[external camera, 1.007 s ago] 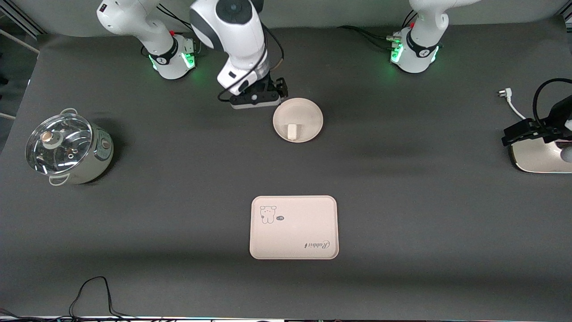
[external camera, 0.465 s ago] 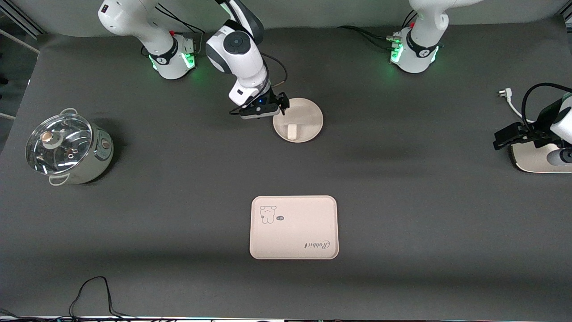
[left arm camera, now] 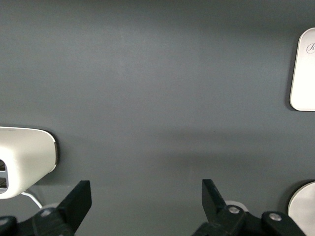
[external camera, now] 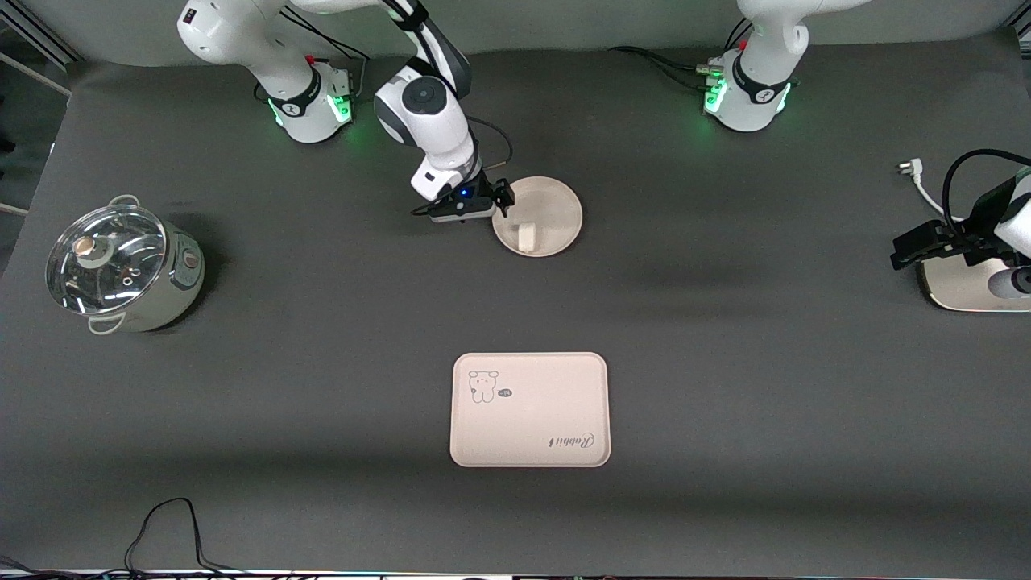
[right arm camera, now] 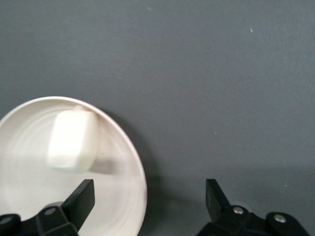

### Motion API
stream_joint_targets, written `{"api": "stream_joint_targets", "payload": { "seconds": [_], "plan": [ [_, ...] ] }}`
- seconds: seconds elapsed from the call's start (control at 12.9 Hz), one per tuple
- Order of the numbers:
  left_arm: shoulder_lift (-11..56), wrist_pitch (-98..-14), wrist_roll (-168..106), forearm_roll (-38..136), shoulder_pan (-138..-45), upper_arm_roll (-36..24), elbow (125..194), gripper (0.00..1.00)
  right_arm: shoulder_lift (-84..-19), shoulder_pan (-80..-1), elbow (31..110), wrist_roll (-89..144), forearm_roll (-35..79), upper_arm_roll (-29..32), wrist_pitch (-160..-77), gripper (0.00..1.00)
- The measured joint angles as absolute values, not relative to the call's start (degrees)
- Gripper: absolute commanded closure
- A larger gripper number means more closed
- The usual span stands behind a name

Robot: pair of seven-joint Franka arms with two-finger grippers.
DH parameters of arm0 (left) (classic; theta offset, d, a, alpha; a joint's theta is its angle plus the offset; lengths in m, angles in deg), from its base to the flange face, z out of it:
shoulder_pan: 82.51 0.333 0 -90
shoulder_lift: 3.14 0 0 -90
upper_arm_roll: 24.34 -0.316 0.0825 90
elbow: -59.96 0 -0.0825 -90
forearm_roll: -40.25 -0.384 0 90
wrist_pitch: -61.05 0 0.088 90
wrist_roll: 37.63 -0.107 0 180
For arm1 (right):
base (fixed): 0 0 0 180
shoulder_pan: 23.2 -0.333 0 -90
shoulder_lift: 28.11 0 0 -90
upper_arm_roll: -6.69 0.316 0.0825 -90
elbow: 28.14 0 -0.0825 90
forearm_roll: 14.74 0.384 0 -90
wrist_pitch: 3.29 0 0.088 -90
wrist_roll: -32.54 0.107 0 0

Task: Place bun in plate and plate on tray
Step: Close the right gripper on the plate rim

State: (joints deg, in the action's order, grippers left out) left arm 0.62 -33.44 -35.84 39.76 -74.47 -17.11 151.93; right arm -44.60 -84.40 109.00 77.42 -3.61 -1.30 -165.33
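Nearest the front camera lies the tray (external camera: 529, 409), bare on the counter (external camera: 725, 387). Farther off, the bun (external camera: 527, 236) sits in the plate (external camera: 556, 205). The right tool (external camera: 493, 211) straddles the plate's rim, released; the left tool (left arm camera: 145, 196), also released, waits well away.

Right end effector (external camera: 498, 211) is low with fingers spread; left end effector (external camera: 914, 246) waits, fingers spread.

Dark grey desk (external camera: 725, 387) under even light. Pale wall (external camera: 564, 20) along the top edge. Black cable (external camera: 165, 528) trailing at the near edge.
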Motion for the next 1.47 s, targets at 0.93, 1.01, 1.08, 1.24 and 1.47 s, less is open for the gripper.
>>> {"api": "stream_joint_targets", "payload": {
  "seconds": [0.93, 1.01, 1.08, 1.24, 1.47],
  "plan": [
    [0.6, -33.4, -35.8, 39.8, -74.5, -17.2, 151.9, 0.0, -48.6, -84.7, 108.9, 77.4, 6.1, 1.9, -169.5, 0.2],
    [0.6, -33.4, -35.8, 39.8, -74.5, -17.2, 151.9, 0.0, -48.6, -84.7, 108.9, 77.4, 6.1, 1.9, -169.5, 0.28],
    [0.6, -33.5, -35.8, 39.8, -74.5, -17.2, 151.9, 0.0, -48.6, -84.7, 108.9, 77.4, 6.2, 1.9, -169.5, 0.33],
    [0.6, -33.5, -35.8, 39.8, -74.5, -17.2, 151.9, 0.0, -48.6, -84.7, 108.9, 77.4, 6.2, 1.9, -169.5, 0.49],
    [0.6, -33.5, -35.8, 39.8, -74.5, -17.2, 151.9, 0.0, -48.7, -84.7, 108.9, 77.4, 6.2, 1.9, -169.5, 0.69]
  ]
}}
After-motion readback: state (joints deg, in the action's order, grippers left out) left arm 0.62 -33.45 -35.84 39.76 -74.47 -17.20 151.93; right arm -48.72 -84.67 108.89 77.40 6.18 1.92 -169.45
